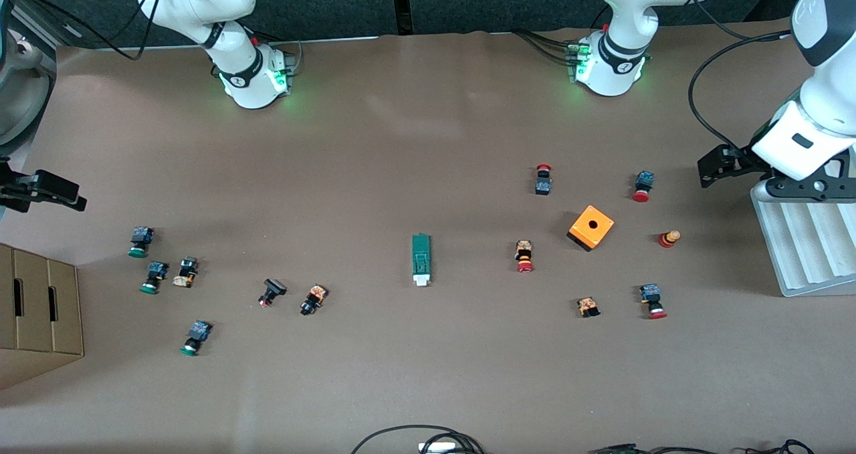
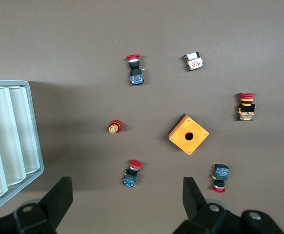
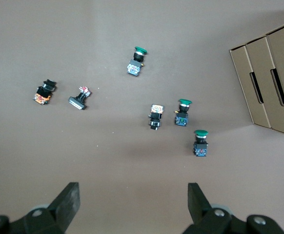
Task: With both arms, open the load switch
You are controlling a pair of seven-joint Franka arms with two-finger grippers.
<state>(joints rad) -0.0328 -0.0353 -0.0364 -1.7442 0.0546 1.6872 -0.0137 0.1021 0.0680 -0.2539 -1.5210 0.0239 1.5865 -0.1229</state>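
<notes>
The left gripper (image 1: 710,166) is hanging at the left arm's end of the table, beside a pale grey ribbed plastic tray (image 1: 802,253), and its black fingers (image 2: 59,197) are standing wide apart with nothing between them. The right gripper (image 1: 50,192) is hovering at the right arm's end, above the table edge near a brown cardboard box (image 1: 37,313); its fingers (image 3: 69,200) are likewise spread wide and empty. Both white jointed arms are waiting well apart from the middle of the table.

The brown matte table (image 1: 428,387) is running under everything, with dark panels standing along its edge by the arm bases and black cables lying at the edge nearest the front camera.

The narrow flat green load switch (image 1: 420,259) is lying alone near the table's middle, its small white piece pointing toward the front camera.

One orange square box with a round hole (image 1: 591,227) is sitting toward the left arm's end, among six small push-button parts, most red-capped. Toward the right arm's end, six more small parts are lying, three of them green-capped.
</notes>
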